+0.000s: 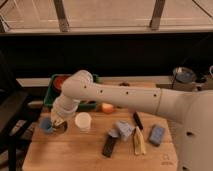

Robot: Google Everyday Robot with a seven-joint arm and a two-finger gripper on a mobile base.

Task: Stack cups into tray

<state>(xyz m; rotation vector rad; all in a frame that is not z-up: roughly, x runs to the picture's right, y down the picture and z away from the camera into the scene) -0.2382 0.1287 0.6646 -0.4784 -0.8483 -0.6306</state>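
Pinched together, my pincer sits low at eight o'clock of the camera view, clamped on the rim of the steel cup. Just beside that cup at nine o'clock stands the light blue cup, and the cream cup stands near at three. At twelve o'clock from my pincer lies the green tray, holding a red bowl.

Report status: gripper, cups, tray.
Gripper shut, holding steel cup above table. Blue cup, cream cup beside it, unstacked. Red bowl sits in tray.
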